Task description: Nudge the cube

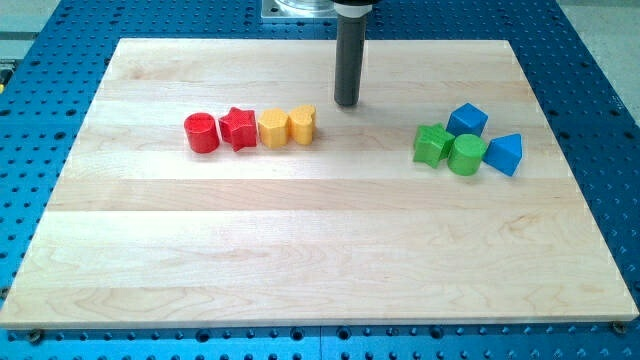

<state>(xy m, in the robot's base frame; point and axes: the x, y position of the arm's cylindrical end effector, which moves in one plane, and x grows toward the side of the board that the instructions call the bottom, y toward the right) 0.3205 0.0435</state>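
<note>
The blue cube (467, 119) sits at the view's right, touching a green star block (432, 145) and a green cylinder (466, 155), with a blue wedge-shaped block (505, 154) to their right. My tip (346, 103) rests on the board near the view's top centre, well to the left of the blue cube and just above and to the right of the yellow heart block (302, 124). It touches no block.
A row of blocks lies at the view's left: red cylinder (201, 132), red star (238, 128), yellow hexagon (273, 128), yellow heart. The wooden board (320, 250) lies on a blue perforated table (600, 100).
</note>
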